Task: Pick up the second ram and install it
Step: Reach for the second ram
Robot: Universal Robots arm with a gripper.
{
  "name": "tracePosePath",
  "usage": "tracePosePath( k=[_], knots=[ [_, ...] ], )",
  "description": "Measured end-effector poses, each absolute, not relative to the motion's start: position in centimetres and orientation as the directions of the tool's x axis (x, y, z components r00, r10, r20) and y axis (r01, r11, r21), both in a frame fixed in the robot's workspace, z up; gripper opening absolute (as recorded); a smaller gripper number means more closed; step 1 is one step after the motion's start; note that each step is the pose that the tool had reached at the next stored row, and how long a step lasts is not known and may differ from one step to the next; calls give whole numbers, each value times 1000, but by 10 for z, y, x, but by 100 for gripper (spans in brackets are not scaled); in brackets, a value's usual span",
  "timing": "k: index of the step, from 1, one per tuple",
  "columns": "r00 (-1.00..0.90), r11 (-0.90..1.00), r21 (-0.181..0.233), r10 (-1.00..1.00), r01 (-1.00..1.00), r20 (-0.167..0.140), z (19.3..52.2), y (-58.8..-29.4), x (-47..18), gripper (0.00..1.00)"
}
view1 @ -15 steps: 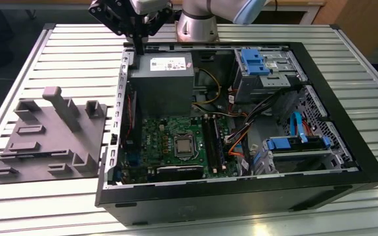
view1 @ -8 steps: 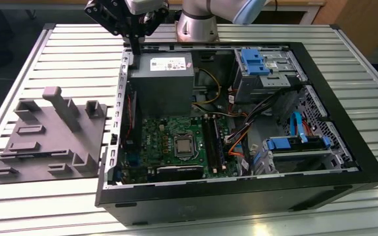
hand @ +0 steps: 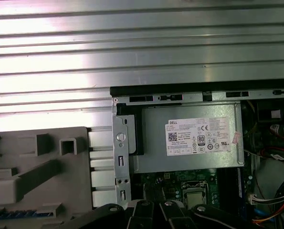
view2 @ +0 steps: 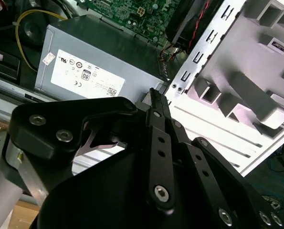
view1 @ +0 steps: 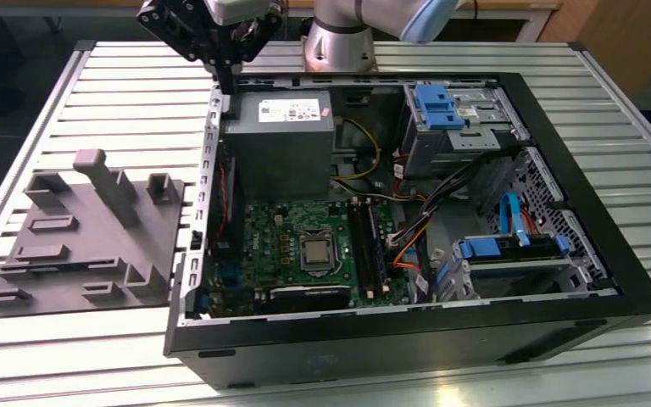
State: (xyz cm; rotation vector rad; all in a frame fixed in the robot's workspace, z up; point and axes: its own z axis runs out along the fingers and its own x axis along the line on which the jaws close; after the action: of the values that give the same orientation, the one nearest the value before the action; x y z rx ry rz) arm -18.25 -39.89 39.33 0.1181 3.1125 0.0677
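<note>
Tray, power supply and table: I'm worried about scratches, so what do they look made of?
Tray: likely moulded plastic, matte grey, with soft-edged ridges and no glints. Power supply: probably sheet metal, dull grey, with crisp folded edges and a stuck-on label. Table: apparently aluminium slats, pale with a bright sheen.

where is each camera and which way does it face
exterior view: off the arm, looking down into the computer case; arm and claw show.
first wrist view: on the arm, facing down at the power supply; claw shows.
second wrist view: on the arm, looking past the claw.
all share power supply, grey tray.
</note>
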Motion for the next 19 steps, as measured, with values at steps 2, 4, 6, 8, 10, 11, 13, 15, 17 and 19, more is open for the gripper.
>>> tracePosePath(
  k=[2,4,6,8,10,11,13,15,17,19],
  knots=[
    [-997,996,44,76,75,-24,393,-399,-184,11],
    [-997,996,44,76,75,-25,393,-399,-186,11],
    [-997,996,44,76,75,-24,393,-399,-187,11],
    [-997,996,44,76,75,-25,393,-399,-190,11],
    [-997,996,44,76,75,-25,393,-399,-192,11],
    [-997,996,44,76,75,-24,393,-399,-192,11],
    [-997,996,44,76,75,-24,393,-399,-194,11],
    [-997,996,44,76,75,-24,393,-399,-196,11],
    [-997,996,44,76,75,-24,393,-399,-198,11],
    [-997,996,44,76,75,-25,393,-399,-200,11]
  ],
)
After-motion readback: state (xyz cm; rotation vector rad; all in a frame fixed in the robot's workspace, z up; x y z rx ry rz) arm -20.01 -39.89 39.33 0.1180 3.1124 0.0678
